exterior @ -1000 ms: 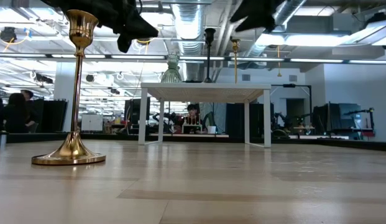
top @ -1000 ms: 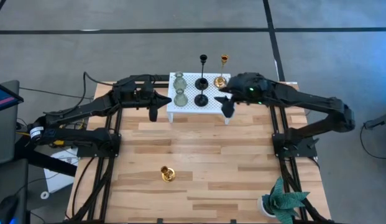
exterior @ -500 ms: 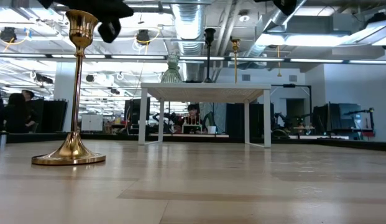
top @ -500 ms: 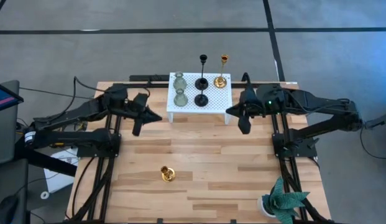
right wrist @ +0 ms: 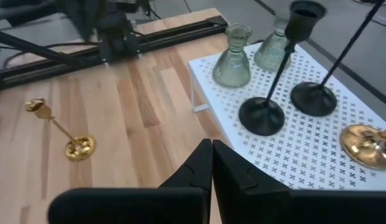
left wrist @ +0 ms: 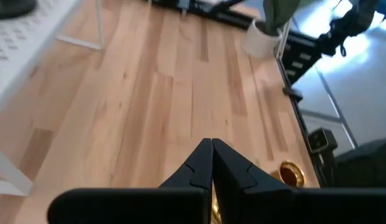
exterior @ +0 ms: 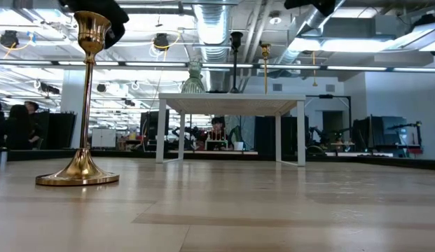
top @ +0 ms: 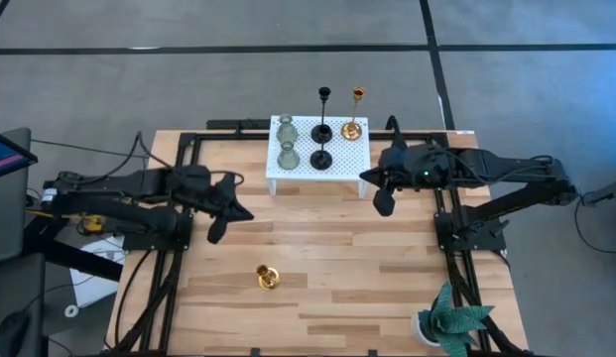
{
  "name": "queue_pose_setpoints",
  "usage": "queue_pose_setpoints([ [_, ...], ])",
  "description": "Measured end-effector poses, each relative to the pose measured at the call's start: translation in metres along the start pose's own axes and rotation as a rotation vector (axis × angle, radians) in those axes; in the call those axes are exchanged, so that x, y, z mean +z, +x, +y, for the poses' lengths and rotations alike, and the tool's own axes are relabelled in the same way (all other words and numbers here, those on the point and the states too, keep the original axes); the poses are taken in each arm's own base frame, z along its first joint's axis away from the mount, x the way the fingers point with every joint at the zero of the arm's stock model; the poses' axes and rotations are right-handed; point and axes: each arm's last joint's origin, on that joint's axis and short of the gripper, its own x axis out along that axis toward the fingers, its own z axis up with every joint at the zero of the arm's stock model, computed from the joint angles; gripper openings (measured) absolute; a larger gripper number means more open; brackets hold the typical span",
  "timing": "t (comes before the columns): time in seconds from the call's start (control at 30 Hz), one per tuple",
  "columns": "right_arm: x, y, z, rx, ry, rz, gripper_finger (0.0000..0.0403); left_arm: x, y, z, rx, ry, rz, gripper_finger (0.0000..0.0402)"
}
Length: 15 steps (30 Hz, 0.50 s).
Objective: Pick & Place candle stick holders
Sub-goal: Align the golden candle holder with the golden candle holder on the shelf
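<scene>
Beside white perforated stand (top: 317, 159): both grippers, left (top: 214, 230) and right (top: 383, 203), fingers pressed together, empty. Lone gold slim-stemmed candle holder (top: 267, 278) well apart; open wide, grasp stem upright.

Open tabletop (top: 387, 268) (mostly); only gold holder (top: 267, 278) and plant (top: 451, 319) obstruct.

Probably lab, exposed ducts (exterior: 213, 24), workstations (exterior: 217, 143)
</scene>
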Motion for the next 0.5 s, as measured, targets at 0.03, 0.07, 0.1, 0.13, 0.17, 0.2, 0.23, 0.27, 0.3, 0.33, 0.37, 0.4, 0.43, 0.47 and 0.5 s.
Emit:
queue_pose_setpoints([
  [0.03,0.0,0.001,0.0,-0.01,-0.001,0.001,0.0002,-0.001,0.002,-0.003,-0.005,-0.001,0.011,0.0004],
  [0.07,0.0,0.001,0.0,-0.014,-0.001,0.001,0.0001,-0.002,0.005,-0.005,-0.009,0.001,0.024,0.0004],
  [0.1,0.0,0.001,0.0,-0.015,-0.001,-0.001,0.0001,-0.003,0.008,-0.008,-0.013,0.006,0.038,0.0004],
  [0.13,0.0,0.0,0.0,-0.015,0.0,-0.003,0.0001,-0.004,0.011,-0.01,-0.014,0.014,0.051,0.0004],
  [0.17,0.0,0.0,0.0,-0.016,0.0,-0.003,0.0001,-0.005,0.014,-0.013,-0.015,0.022,0.065,0.0004],
  [0.2,0.0,0.0,0.0,-0.017,0.0,-0.002,0.0001,-0.007,0.018,-0.015,-0.017,0.026,0.08,0.0004],
  [0.23,0.0,0.0,0.0,-0.016,-0.001,-0.002,0.0001,-0.008,0.021,-0.018,-0.022,0.029,0.097,0.0004],
  [0.27,0.0,0.0,0.0,-0.016,0.0,-0.002,0.0001,-0.01,0.025,-0.02,-0.025,0.026,0.115,0.0004],
  [0.3,0.0,0.0,0.0,-0.016,0.0,-0.002,0.0001,-0.011,0.029,-0.022,-0.025,0.028,0.132,0.0004],
  [0.33,0.0,0.0,0.0,-0.016,0.0,-0.002,0.0001,-0.013,0.032,-0.024,-0.028,0.031,0.148,0.0004],
  [0.37,0.0,0.0,0.0,-0.016,0.0,-0.002,0.0001,-0.014,0.035,-0.026,-0.033,0.036,0.164,0.0004],
  [0.4,0.0,0.0,0.0,-0.016,0.0,-0.002,0.0,-0.016,0.038,-0.028,-0.04,0.04,0.179,0.0004],
  [0.43,0.0,0.0,0.0,-0.016,0.0,-0.002,0.0,-0.017,0.041,-0.03,-0.046,0.044,0.194,0.0004],
  [0.47,0.0,0.0,-0.001,-0.017,0.0,-0.002,0.0,-0.018,0.043,-0.031,-0.049,0.046,0.206,0.0004],
  [0.5,0.0,0.0,-0.001,-0.016,0.0,-0.002,0.0,-0.02,0.045,-0.033,-0.048,0.04,0.217,0.0004],
])
